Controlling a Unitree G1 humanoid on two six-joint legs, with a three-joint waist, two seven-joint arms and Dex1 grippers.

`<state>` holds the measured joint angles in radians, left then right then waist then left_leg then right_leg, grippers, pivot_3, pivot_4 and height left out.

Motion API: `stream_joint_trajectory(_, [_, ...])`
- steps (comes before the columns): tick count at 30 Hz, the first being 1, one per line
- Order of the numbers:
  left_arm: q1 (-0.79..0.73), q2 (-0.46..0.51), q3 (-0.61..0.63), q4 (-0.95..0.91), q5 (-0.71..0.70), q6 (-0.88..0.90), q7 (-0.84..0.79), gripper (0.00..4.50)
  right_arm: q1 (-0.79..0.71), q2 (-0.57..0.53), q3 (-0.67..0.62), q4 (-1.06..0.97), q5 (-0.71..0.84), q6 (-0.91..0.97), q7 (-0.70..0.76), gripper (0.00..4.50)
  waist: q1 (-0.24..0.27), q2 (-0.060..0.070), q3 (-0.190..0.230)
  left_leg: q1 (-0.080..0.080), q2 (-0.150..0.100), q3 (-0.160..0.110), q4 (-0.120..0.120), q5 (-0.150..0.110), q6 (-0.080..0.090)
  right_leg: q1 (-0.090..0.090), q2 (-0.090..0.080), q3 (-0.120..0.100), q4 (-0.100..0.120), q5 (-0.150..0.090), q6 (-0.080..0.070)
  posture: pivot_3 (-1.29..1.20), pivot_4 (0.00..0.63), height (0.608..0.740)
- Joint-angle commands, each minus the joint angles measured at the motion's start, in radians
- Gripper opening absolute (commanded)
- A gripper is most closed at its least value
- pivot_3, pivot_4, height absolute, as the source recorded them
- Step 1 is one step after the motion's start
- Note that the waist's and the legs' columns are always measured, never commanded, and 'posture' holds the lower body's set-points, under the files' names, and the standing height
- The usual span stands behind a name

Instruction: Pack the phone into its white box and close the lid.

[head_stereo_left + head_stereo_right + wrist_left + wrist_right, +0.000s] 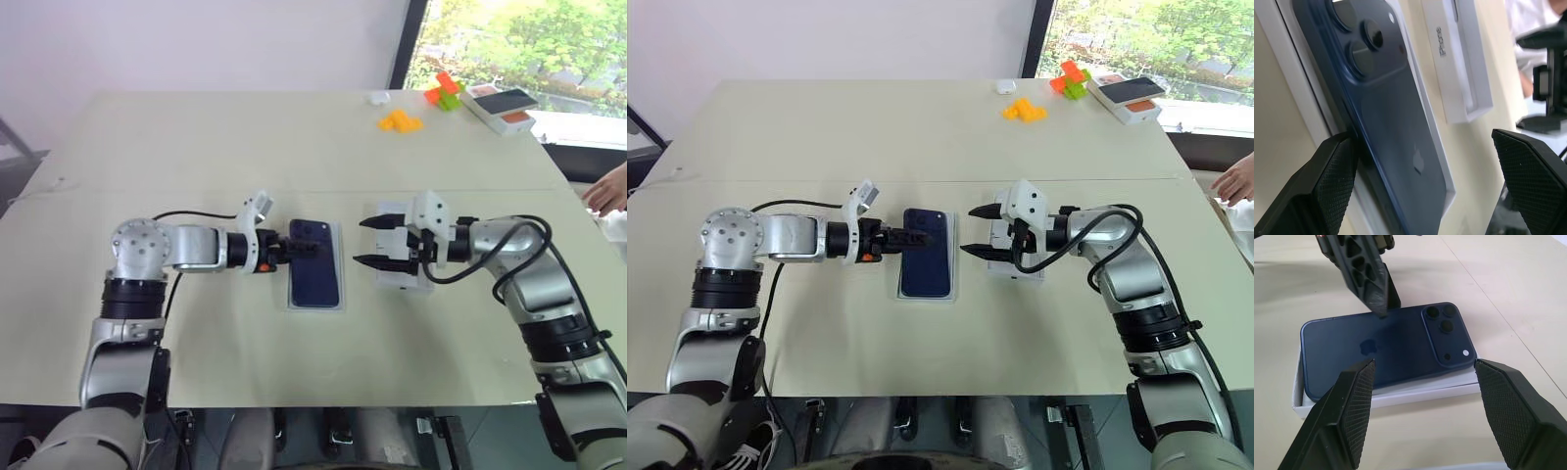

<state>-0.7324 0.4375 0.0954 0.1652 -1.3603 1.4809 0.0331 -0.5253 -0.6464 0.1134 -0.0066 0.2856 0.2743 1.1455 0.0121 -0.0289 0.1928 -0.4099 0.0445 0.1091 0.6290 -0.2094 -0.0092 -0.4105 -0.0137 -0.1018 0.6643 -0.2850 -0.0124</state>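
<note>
Both hands stand open, empty; the right wrist view shows the phone (1386,345) tilted in the white box (1400,394).

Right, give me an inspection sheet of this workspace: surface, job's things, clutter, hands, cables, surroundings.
Surface: beige table, a seam running across it.
Job's things: blue phone lies back up in the white box; the lid lies on the table beside it, under the right hand, so the box is not yet closed.
Clutter: orange, yellow and green blocks, an orange-printed box and a small white item at the far edge.
Hands: left hand open at the phone's camera end; right hand open over the lid.
Cables: black cables loop along both arms.
Surroundings: window at far right; a person's hand at the right edge.
</note>
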Motion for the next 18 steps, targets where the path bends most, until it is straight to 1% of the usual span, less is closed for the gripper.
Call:
stream_joint_trajectory(1, [-0.013,0.014,0.007,-0.05,0.05,-0.001,-0.056,4.46,-0.026,0.009,-0.001,-0.009,0.0,-0.016,-0.002,3.4,0.0,0.0,0.0,0.0,0.0,0.0,0.0,0.0,0.0,0.0,0.0,0.0,0.0,0.0,0.0,0.0,0.15,0.737])
stream_joint_trajectory(3, [-0.008,0.023,-0.006,-0.076,0.086,0.002,-0.084,4.46,-0.028,0.011,0.0,-0.007,-0.002,-0.018,-0.001,3.4,-0.001,0.0,0.0,0.0,0.0,0.0,0.0,0.0,0.0,0.0,0.0,0.0,0.0,0.0,0.0,0.0,0.15,0.737])
stream_joint_trajectory(4, [-0.011,0.025,0.007,-0.058,0.104,-0.004,-0.087,4.46,-0.029,0.012,0.0,-0.007,-0.003,-0.018,0.0,3.4,-0.001,0.0,0.0,0.0,0.0,0.0,0.0,0.0,0.0,0.0,0.0,0.0,0.0,0.0,0.0,0.0,0.15,0.737])
stream_joint_trajectory(6, [-0.012,0.05,-0.007,-0.064,0.156,-0.011,-0.127,4.46,-0.031,0.014,0.002,-0.006,-0.007,-0.019,0.0,3.4,-0.002,0.0,0.0,0.0,0.0,0.0,0.0,0.0,0.0,0.0,0.0,0.0,0.0,0.0,0.0,0.0,0.15,0.737])
stream_joint_trajectory(10, [-0.014,0.054,0.008,-0.071,0.202,0.0,-0.163,4.46,-0.029,0.015,0.004,-0.004,-0.011,-0.023,0.002,3.4,0.0,0.0,0.0,0.0,0.0,0.0,0.0,0.0,0.0,0.0,0.0,0.0,0.0,0.0,0.0,0.0,0.15,0.737])
stream_joint_trajectory(18, [0.021,0.08,0.075,-0.138,0.237,0.02,-0.206,4.46,-0.057,0.04,-0.006,0.01,0.002,-0.011,-0.021,3.4,-0.003,0.0,0.0,0.0,0.0,0.0,0.0,0.0,0.0,-0.001,0.0,0.0,0.0,0.0,0.0,0.0,0.15,0.737])
